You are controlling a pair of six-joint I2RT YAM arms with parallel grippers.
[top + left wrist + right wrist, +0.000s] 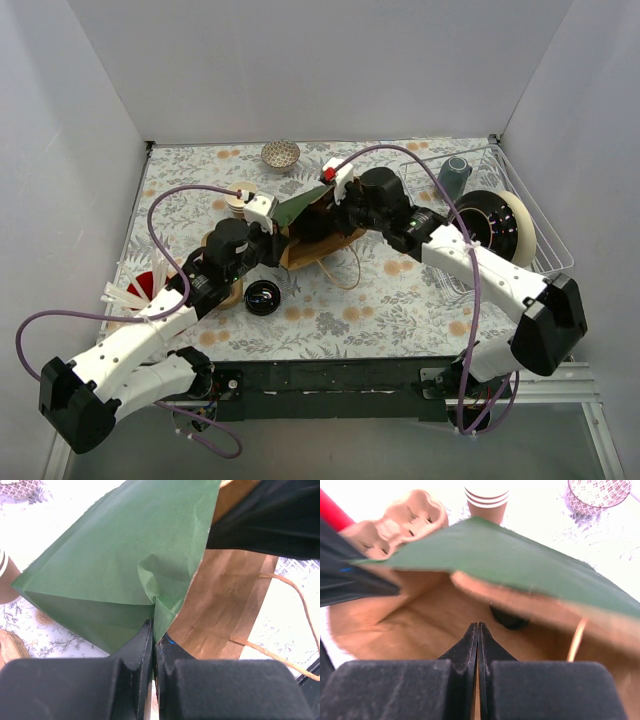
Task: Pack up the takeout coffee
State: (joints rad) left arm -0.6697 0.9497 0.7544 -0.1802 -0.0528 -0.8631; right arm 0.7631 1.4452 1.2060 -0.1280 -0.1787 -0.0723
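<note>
A green paper bag [298, 205] with a brown inside lies on its side mid-table, mouth toward the near right. My left gripper [153, 630] is shut on the bag's green upper edge [125, 545] and holds the mouth up. My right gripper [478, 626] is shut with nothing between its fingers, and it sits in the bag's mouth [420, 615]. Deep inside, under the upper wall, a round black lid [509, 619] shows. It looks like the takeout coffee's lid, and the cup below it is hidden. In the top view the left gripper [282, 232] and right gripper [322, 218] meet at the bag.
A stack of lidless paper cups [237, 203] stands just behind the bag. A spare black lid [263, 297] lies in front. A wire rack [548, 250] at the right holds a grey-blue mug [455, 178] and a plate [495, 225]. A metal strainer [281, 153] sits at the back.
</note>
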